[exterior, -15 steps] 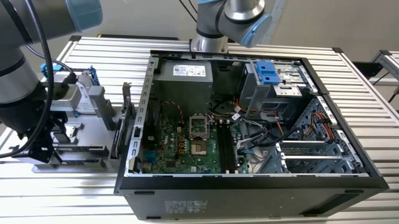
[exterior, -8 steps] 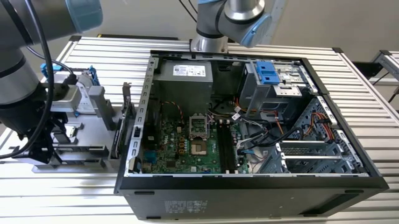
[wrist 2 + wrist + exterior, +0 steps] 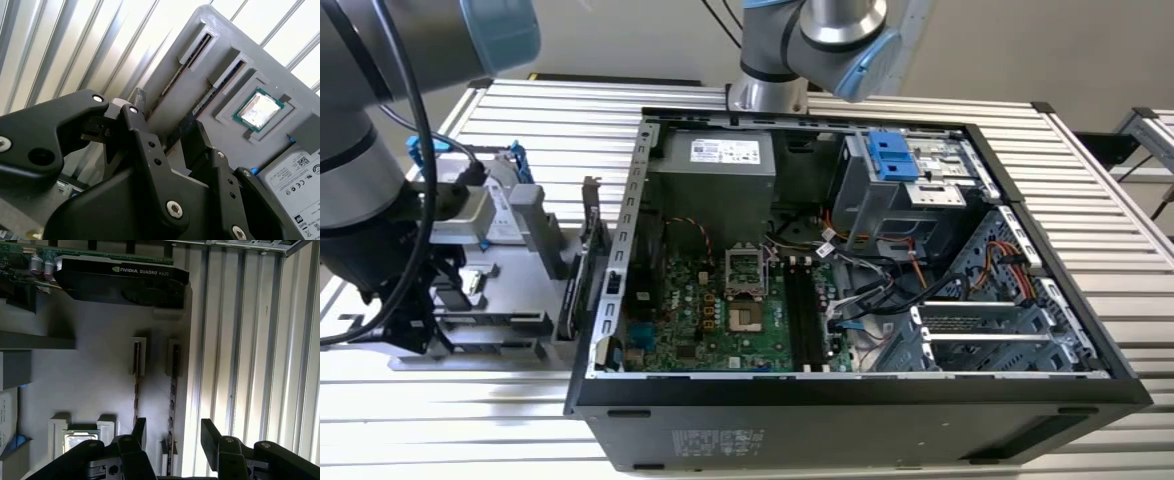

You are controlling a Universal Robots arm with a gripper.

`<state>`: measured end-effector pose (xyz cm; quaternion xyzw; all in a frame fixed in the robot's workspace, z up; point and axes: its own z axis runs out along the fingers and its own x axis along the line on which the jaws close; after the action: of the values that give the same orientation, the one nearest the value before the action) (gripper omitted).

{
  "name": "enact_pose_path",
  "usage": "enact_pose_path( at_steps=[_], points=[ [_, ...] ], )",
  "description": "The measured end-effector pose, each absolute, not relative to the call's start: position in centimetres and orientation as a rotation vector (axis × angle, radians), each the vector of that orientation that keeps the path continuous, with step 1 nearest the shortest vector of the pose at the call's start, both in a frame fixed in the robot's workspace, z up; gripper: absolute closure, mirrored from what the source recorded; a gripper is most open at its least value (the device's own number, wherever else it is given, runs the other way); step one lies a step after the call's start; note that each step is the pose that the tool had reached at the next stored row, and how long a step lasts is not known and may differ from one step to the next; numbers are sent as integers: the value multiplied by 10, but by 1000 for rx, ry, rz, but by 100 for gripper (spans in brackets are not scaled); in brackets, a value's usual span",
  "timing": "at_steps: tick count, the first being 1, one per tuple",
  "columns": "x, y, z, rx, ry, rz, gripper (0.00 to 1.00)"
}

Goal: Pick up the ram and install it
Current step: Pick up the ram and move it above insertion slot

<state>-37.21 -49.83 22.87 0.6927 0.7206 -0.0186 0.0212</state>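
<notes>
Computer case point(image 3: 854, 430) lies open, well apart from the gripper point(image 3: 173, 422). The long memory slots point(image 3: 798, 310) on its board look empty, so the install is not done. Arm point(image 3: 360, 150) is over the grey parts tray point(image 3: 100, 365) beside the case. Graphics card point(image 3: 120, 282) stands at the tray's far end, ahead of the fingers, and the hard drive point(image 3: 295, 175) sits off to one side. Gripper released: fingers spread, one on each side of the ram point(image 3: 173, 390), which stands on edge in its tray groove, not yet clamped. A second stick point(image 3: 136, 390) occupies the neighbouring groove, just by one finger. Processor chip point(image 3: 257, 111) rests near the drive. Judgement: early stage; grasp, lift, carry and seating all remain.
</notes>
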Motion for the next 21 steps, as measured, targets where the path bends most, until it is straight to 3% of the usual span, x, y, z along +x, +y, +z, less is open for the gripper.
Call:
enact_pose_path(
  at_steps=[21],
  points=[
    [-371, -504, 222, 2147, 2234, -58, 0]
  ],
)
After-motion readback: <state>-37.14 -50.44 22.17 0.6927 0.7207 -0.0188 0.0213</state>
